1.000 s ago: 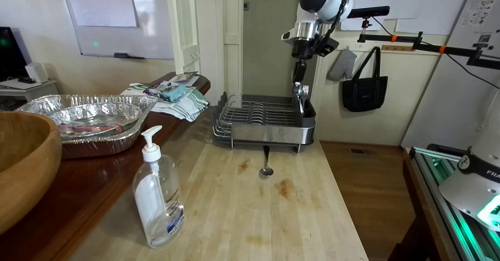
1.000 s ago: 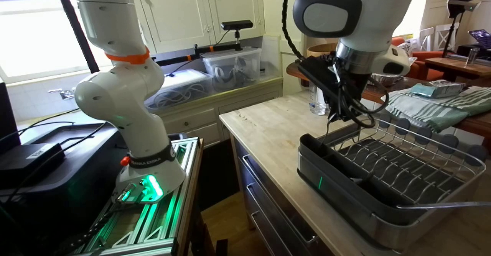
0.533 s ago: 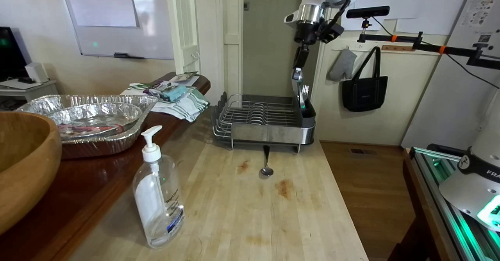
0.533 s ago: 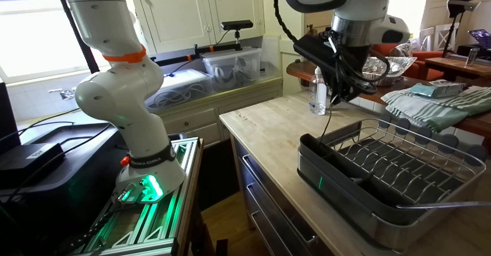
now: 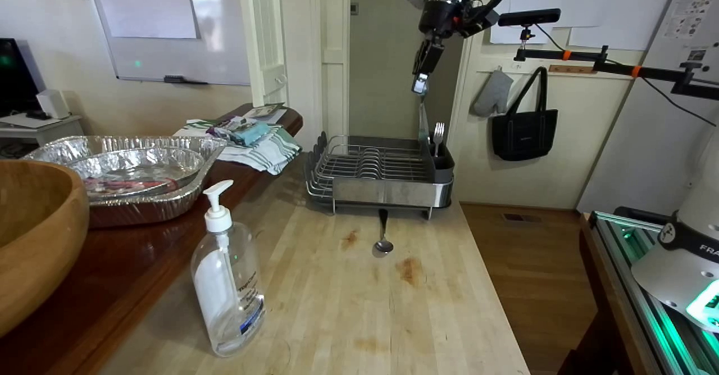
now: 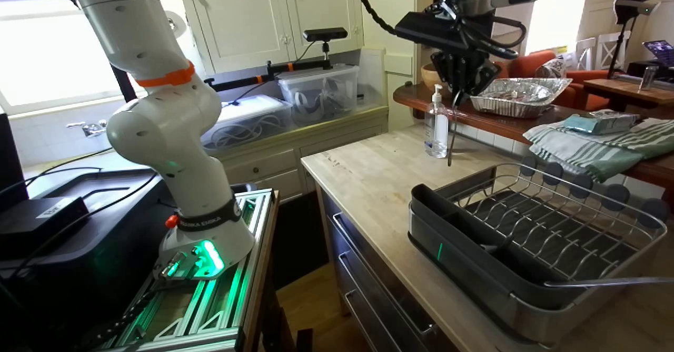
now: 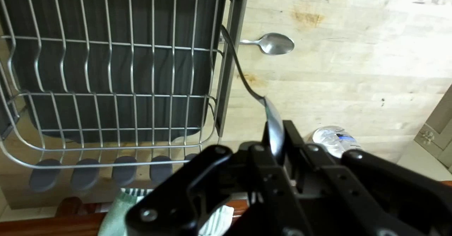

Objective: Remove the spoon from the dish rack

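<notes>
My gripper (image 5: 420, 83) is shut on the bowl of a metal spoon (image 5: 422, 119), with the thin handle hanging down. The spoon also shows under the gripper (image 6: 457, 95) in an exterior view (image 6: 452, 141); its handle end is above the utensil holder's rim and apart from it. In the wrist view the spoon (image 7: 271, 114) sits between the fingertips (image 7: 278, 133). The chrome wire dish rack (image 5: 387, 192) with a dark base stands on the counter below; it also shows in the other views (image 6: 537, 318) (image 7: 226, 84).
A fork (image 5: 438, 135) stands in the utensil holder (image 5: 444, 164). Another spoon (image 5: 384, 246) lies on the counter before the rack, partly under it. A clear pump bottle (image 5: 227, 291) stands on the counter. Foil trays (image 5: 140, 167), towels (image 5: 264, 150) and a wooden bowl (image 5: 39, 240) are on the side ledge.
My gripper has risen with the spoon in it. The handle's lower end was inside the utensil holder and is now above it. The gripper has tilted somewhat.
</notes>
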